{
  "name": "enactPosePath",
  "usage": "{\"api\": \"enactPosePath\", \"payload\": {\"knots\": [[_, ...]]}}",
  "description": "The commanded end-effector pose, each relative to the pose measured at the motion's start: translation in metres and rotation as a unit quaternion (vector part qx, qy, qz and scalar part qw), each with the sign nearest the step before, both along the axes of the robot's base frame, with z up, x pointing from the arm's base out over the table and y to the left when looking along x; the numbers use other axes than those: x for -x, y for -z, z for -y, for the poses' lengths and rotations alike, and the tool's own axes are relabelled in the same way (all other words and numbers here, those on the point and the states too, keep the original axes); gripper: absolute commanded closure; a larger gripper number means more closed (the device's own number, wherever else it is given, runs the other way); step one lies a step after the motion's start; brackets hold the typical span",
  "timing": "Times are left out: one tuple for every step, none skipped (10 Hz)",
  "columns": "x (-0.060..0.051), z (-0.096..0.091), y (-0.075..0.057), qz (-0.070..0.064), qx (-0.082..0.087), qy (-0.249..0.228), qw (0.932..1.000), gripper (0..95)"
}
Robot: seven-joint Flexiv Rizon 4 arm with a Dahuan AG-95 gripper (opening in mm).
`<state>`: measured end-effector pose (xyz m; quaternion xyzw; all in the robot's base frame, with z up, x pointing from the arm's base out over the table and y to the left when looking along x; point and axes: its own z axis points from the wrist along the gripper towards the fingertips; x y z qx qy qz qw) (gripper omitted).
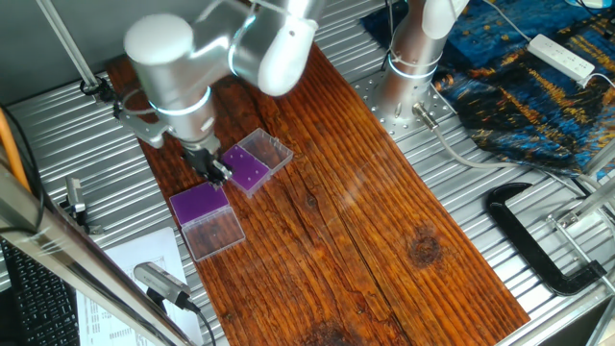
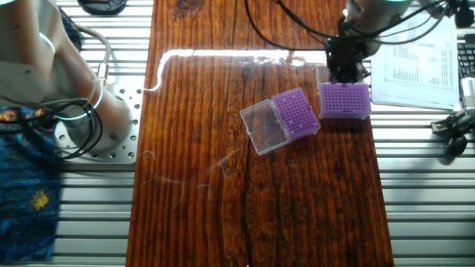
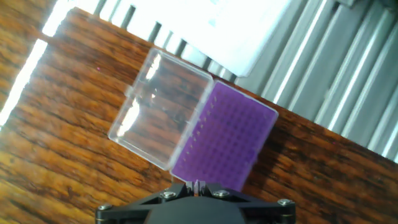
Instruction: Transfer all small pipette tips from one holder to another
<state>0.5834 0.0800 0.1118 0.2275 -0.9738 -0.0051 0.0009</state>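
Note:
Two purple grid holders lie on the wooden board, each with a clear lid hinged open. One holder (image 1: 248,165) (image 2: 295,113) is nearer the board's middle. The other holder (image 1: 199,204) (image 2: 345,99) (image 3: 227,138) is near the board's edge, with its lid (image 3: 161,109) flat beside it. My gripper (image 1: 216,173) (image 2: 346,73) (image 3: 198,185) hangs just above the near edge of this second holder. Its jaws are closed on a thin pale sliver, a small pipette tip (image 3: 198,185). A few small white spots, likely other tips, can be made out on the grid nearer the board's middle.
Printed paper sheets (image 2: 415,52) lie on the metal slats just past the board's edge beside the holder. A black clamp (image 1: 538,240) and a patterned cloth (image 1: 538,86) are on the far side. The arm's base (image 1: 413,58) stands by the board.

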Motion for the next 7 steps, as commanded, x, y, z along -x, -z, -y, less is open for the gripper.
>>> {"api": "enactPosePath", "payload": {"knots": [[-0.004, -0.003, 0.008, 0.003, 0.001, 0.002, 1.0, 95.0], [-0.009, -0.004, 0.013, 0.004, 0.001, 0.004, 1.0, 95.0], [-0.012, -0.005, 0.015, 0.005, 0.002, 0.004, 1.0, 95.0], [-0.016, -0.006, 0.018, 0.004, 0.002, 0.005, 1.0, 95.0], [-0.017, -0.006, 0.021, 0.004, 0.002, 0.003, 1.0, 95.0], [-0.016, -0.006, 0.023, 0.002, 0.002, 0.003, 1.0, 95.0], [-0.014, -0.006, 0.025, -0.008, 0.002, 0.001, 1.0, 95.0]]}}
